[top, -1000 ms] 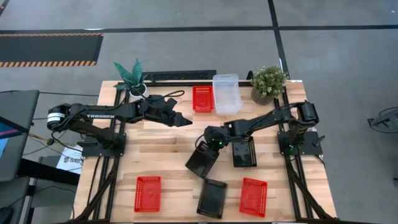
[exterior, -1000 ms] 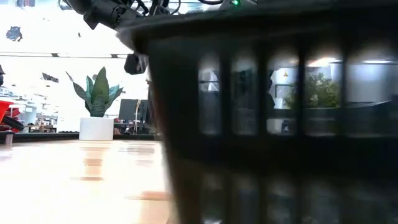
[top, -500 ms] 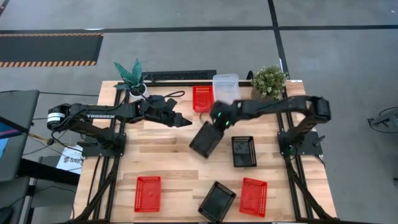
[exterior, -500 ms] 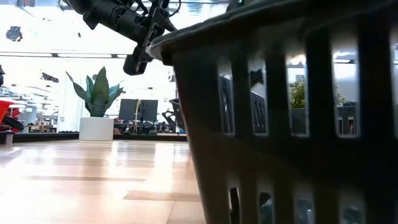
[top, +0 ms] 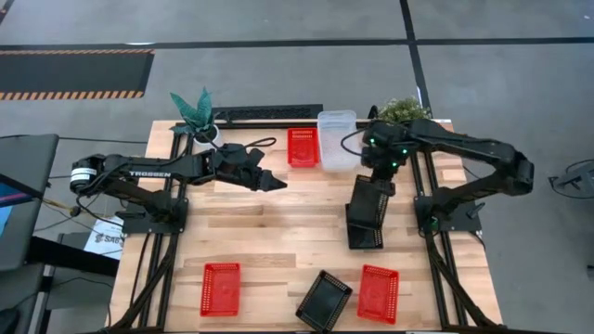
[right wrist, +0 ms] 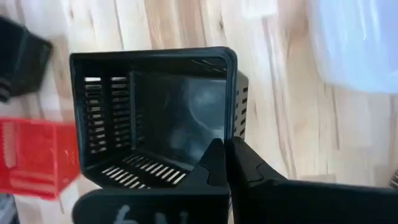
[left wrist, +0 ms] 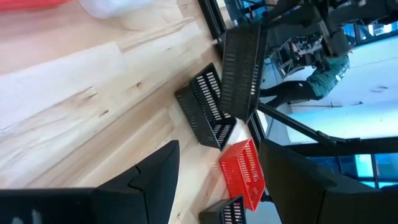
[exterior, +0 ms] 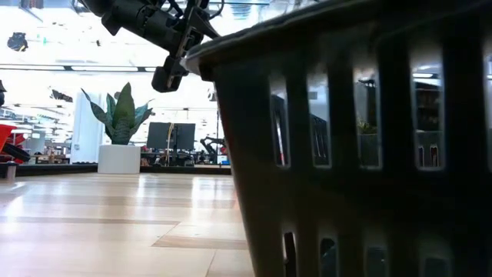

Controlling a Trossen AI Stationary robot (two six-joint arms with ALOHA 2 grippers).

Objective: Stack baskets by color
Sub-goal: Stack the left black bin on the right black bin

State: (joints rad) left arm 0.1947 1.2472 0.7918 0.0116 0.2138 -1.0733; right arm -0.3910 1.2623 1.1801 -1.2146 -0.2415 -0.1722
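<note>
— Basket (top: 368, 199), black mesh: where is it?
— Hanging tilted from the right hand (top: 380, 171), whose fingers are pinched tight on its rim, above another black basket (top: 363, 229) on the tabletop (top: 251, 232).
— And beyond?
— A clear basket (top: 336, 139) sits just beside that hand. The left hand (top: 271, 181) hovers well apart, half open, holding nothing.

Right claw (right wrist: 225, 163) pinched closed, apparently raised; left claw (top: 277, 183) spread, hovering.

the left arm (top: 148, 173) carries white lettering reading "trossen" along its dark link; no other text can be read.
</note>
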